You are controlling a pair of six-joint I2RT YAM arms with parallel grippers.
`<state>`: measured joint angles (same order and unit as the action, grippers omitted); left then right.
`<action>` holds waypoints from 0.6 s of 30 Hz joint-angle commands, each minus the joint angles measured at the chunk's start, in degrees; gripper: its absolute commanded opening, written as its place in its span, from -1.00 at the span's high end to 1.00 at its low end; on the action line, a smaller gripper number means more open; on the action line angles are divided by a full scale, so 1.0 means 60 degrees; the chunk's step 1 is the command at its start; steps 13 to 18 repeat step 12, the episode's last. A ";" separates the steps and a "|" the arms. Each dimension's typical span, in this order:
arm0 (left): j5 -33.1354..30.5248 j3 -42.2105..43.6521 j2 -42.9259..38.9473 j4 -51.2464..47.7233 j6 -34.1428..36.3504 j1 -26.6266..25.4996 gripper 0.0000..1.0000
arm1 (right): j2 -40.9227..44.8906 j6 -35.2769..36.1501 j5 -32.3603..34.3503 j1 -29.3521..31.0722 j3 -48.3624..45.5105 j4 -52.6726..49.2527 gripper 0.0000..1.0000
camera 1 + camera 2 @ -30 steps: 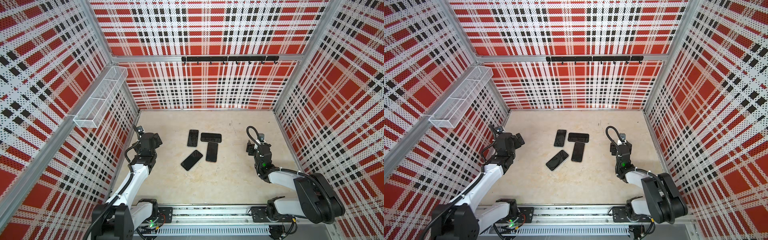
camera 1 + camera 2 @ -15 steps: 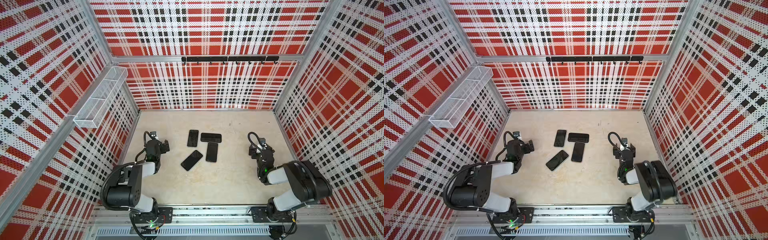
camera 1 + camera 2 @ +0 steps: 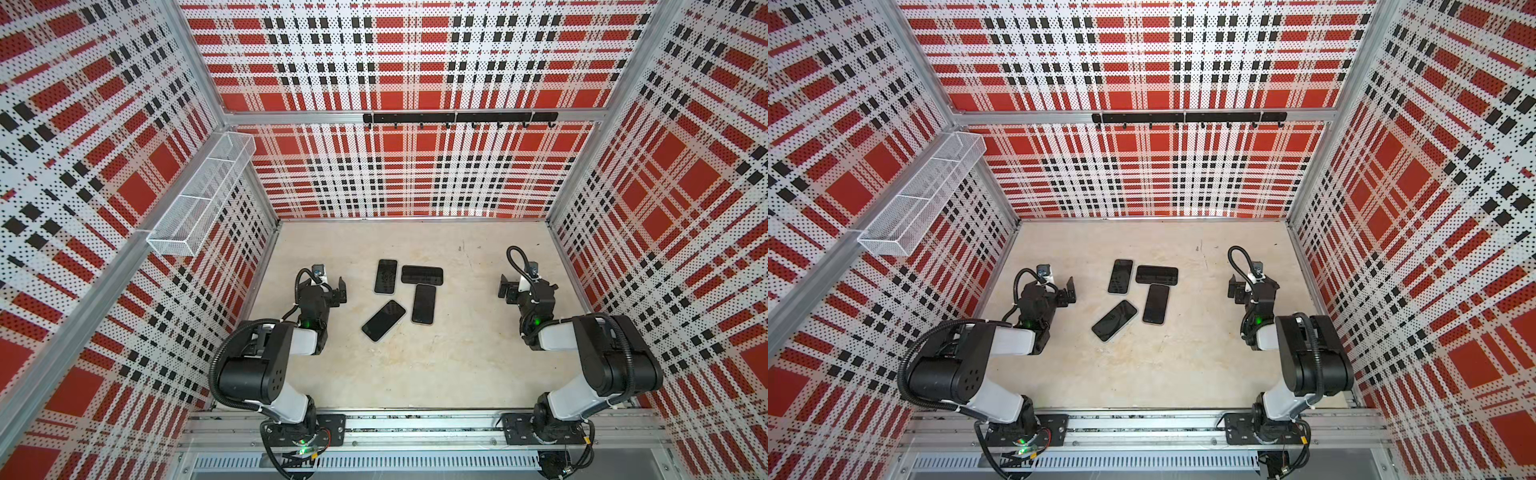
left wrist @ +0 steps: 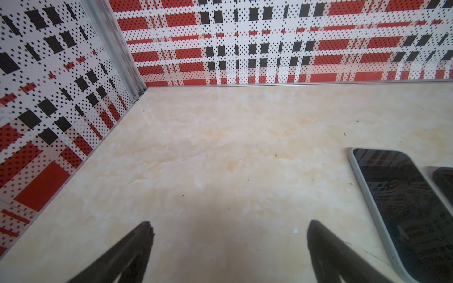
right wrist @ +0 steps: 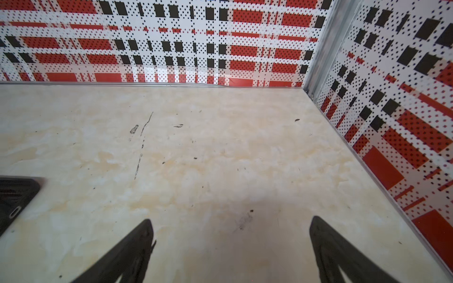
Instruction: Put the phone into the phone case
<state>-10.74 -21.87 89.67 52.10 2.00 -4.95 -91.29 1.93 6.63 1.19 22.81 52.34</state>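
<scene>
We list one pale counter [image 3: 415, 374] enclosed by red, black and white plaid walls. Item: left tool [image 4: 228, 227], fingers spread wide over bare counter and gripping nothing; in both top views it sits to the left of the dark group. Item: right tool [image 5: 230, 227], likewise spread wide and empty, to the right of the group and well apart from it. Item: phone [image 3: 385, 276], screen up with a pale edge, lying flat near the middle of the counter, its long side pointing at the back wall. Item: phone case [image 3: 422, 275], black, lying flat and crosswise just beside the phone's right side; we see no phone inside it. Item: second phone [image 3: 383, 320], slanted, nearer the front. Item: dark slab [image 3: 424, 304], just in front of the case; we cannot tell whether it is a phone or a case. Item: wire basket [image 3: 199, 199] on the left wall. Item: black hook rail [image 3: 459, 118] on the back wall.
</scene>
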 commanded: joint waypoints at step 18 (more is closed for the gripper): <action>-0.0050 -0.0181 0.0071 0.0258 0.0028 0.0059 -0.99 | 0.0053 0.0004 -0.0140 0.0014 -0.0040 0.0235 -1.00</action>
